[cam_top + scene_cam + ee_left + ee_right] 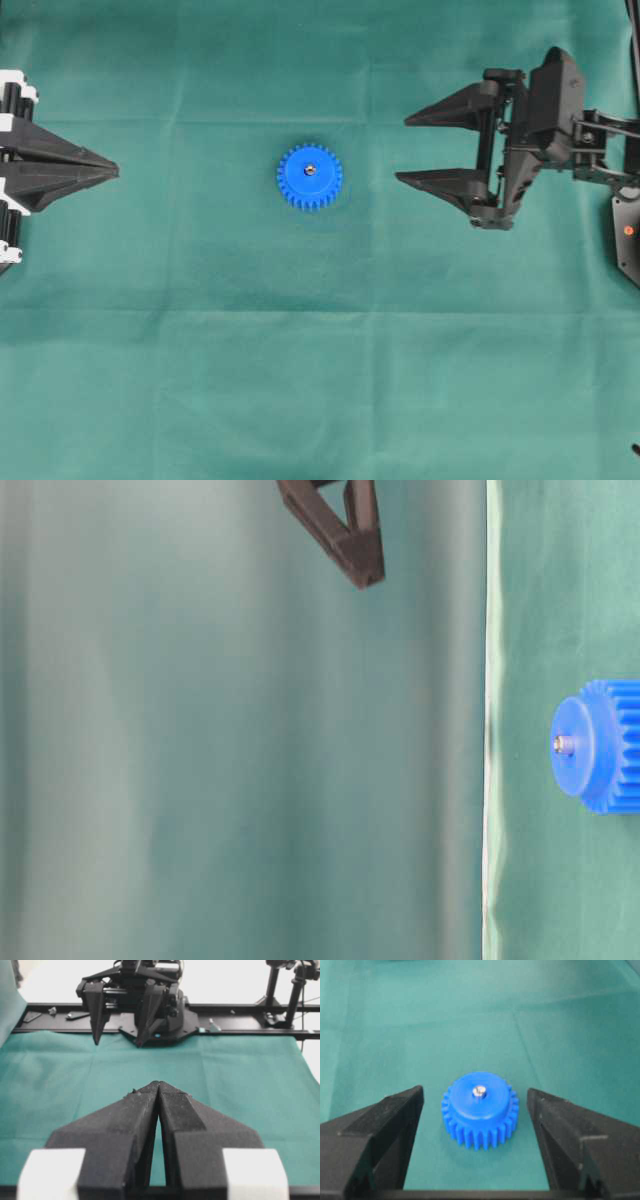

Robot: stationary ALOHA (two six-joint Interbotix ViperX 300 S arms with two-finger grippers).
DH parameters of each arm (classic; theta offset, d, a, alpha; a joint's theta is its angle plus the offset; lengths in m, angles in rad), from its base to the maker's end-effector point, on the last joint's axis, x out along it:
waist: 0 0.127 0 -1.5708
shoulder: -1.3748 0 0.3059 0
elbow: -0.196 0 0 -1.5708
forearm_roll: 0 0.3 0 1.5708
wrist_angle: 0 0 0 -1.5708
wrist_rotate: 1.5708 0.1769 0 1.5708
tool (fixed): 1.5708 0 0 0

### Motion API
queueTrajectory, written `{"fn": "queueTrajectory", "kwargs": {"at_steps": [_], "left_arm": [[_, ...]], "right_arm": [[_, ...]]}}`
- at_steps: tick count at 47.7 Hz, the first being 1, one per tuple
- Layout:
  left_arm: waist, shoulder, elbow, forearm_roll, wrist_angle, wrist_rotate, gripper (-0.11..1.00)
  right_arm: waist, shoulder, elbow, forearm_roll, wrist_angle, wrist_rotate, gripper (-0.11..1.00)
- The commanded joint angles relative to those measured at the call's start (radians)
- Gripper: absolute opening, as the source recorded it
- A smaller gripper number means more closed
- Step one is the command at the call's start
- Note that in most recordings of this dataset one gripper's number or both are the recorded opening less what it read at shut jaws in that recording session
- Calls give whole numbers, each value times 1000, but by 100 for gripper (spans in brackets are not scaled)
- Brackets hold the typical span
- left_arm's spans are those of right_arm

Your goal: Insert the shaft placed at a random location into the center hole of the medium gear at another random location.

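You have one medium gear [309,177] in view, lying flat on the green cloth [200,380], and one shaft [310,169] standing in its center hole [479,1091], the silvery tip showing just above the blue hub. Two grippers frame it. Your right gripper [418,150] hangs with its two fingers spread wide apart, empty, tips pointed toward the gear, which sits well ahead of them and clear of both. Through the right wrist camera the gear [480,1109] lies between the two black fingers [385,1125], centred in the gap, the shaft [479,1091] upright on top. Your left gripper [113,172] rests at the cloth's opposite edge, its two fingers pressed together to a single point, holding nothing; the gear lies well ahead of that tip. From the left wrist camera you see the closed fingers [125,1125] meeting along one seam, with the right gripper [120,1040] facing them across the cloth [240,1080]. The table-level view shows one gear [600,745], one pin end [564,744].
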Motion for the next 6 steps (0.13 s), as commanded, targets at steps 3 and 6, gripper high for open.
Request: {"fn": "queueTrajectory", "kwargs": {"at_steps": [3, 6], "left_arm": [[0, 6, -20, 3, -5, 0, 0], [0, 5, -20, 3, -5, 0, 0]], "right_arm": [[2, -43, 5, 3, 15, -2, 84], [2, -51, 11, 3, 21, -2, 84]]}}
